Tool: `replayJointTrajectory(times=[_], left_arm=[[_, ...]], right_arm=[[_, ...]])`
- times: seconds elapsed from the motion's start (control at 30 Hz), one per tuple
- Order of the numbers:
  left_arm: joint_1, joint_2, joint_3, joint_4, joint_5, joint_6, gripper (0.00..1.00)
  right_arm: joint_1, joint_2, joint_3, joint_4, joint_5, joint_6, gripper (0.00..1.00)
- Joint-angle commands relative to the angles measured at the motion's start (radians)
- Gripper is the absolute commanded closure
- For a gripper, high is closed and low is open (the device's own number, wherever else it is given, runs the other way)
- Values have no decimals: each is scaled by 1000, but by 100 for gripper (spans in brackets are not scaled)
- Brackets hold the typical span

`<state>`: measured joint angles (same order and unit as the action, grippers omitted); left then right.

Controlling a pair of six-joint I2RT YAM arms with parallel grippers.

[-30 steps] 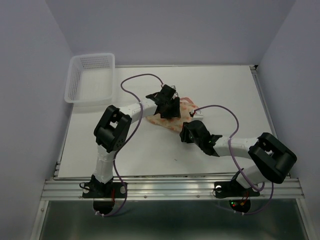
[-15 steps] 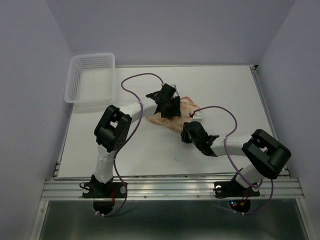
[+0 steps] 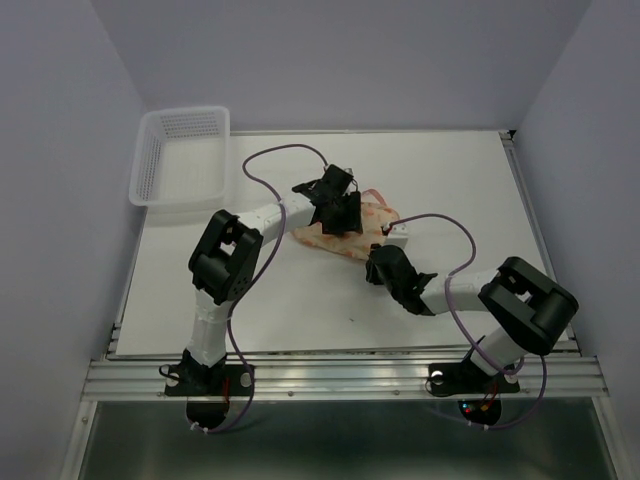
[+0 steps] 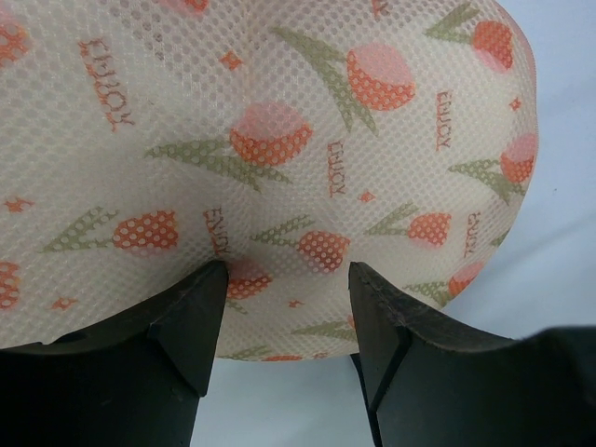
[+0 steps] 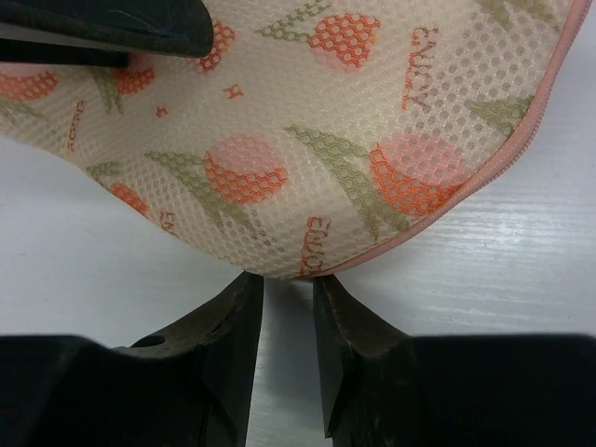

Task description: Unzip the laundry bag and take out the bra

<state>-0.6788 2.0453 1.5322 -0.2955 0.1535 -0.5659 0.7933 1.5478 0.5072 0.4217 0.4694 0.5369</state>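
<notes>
The laundry bag (image 3: 350, 238), peach mesh with orange print and pink zipper edging, lies flat mid-table. My left gripper (image 3: 338, 207) is over its far part. In the left wrist view the left gripper (image 4: 287, 279) stands open, both fingertips against the bag (image 4: 279, 121), and fabric bulges between them. My right gripper (image 3: 383, 262) is at the near right rim. In the right wrist view its jaws (image 5: 289, 284) are close together, with bare table in the gap and the tips just touching the zipper edge (image 5: 447, 209). The bra is hidden.
A white mesh basket (image 3: 185, 155) stands at the far left corner of the table (image 3: 450, 180). The small white piece (image 3: 395, 234) at the bag's right end is my right gripper's camera. Purple cables loop over the table. A left finger (image 5: 112, 23) shows at the top of the right wrist view.
My right gripper has crept forward to the bag's near rim and its jaws have narrowed. The left gripper and the bag have stayed put.
</notes>
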Motion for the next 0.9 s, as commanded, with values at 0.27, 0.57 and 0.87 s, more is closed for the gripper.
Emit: replayJointTrajectory(times=[0.27, 0.57, 0.87], left_arm=[[-5, -4, 55, -68, -5, 26, 34], [-5, -13, 59, -88, -17, 32, 35], [-4, -68, 77, -90, -81, 57, 35]], right_arm=[[6, 75, 11, 158, 54, -64, 77], [6, 80, 24, 178, 71, -123, 99], [6, -126, -12, 56, 28, -212, 99]])
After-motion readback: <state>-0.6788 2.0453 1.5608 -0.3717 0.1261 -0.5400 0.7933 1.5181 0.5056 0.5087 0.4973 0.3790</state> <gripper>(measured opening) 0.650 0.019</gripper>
